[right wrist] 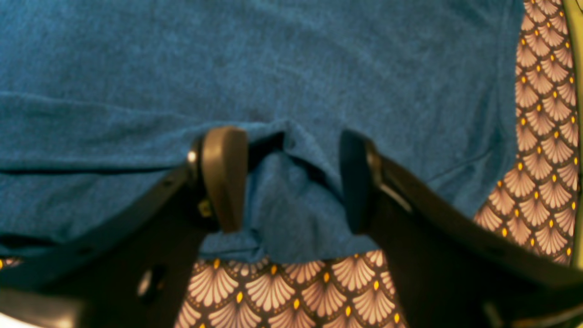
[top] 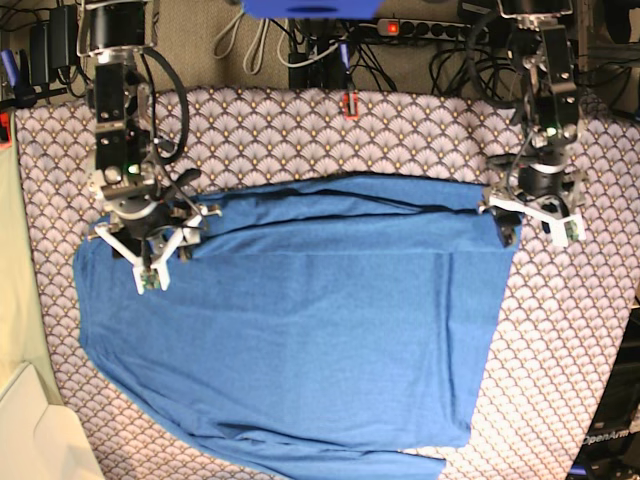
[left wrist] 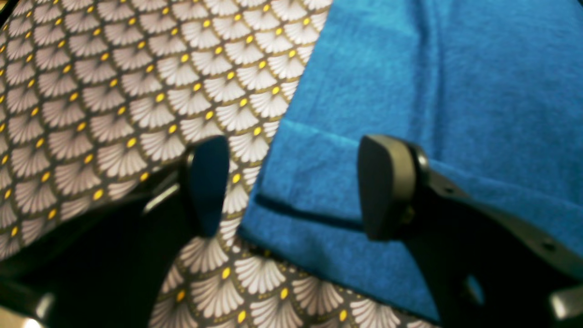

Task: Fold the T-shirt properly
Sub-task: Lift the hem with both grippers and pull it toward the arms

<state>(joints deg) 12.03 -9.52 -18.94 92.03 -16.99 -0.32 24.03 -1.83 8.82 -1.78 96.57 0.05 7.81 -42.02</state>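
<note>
The T-shirt [top: 300, 330] is a plain blue knit lying spread across the table, its top edge folded over on itself. At the shirt's upper right corner in the base view is my left gripper [top: 530, 225]. In the left wrist view the left gripper [left wrist: 296, 187] is open, with the shirt's folded hem [left wrist: 319, 191] lying loose between the fingers. My right gripper [top: 150, 265] is at the upper left corner. In the right wrist view the right gripper [right wrist: 291, 180] is open, and a small bunched ridge of T-shirt [right wrist: 287, 205] sits between its fingers [right wrist: 223, 177].
The scallop-patterned table cover [top: 400, 130] shows around the shirt. Cables and a power strip [top: 400, 28] run along the back edge, near a small red object [top: 348, 104]. A cream-coloured object [top: 30, 430] sits at the lower left.
</note>
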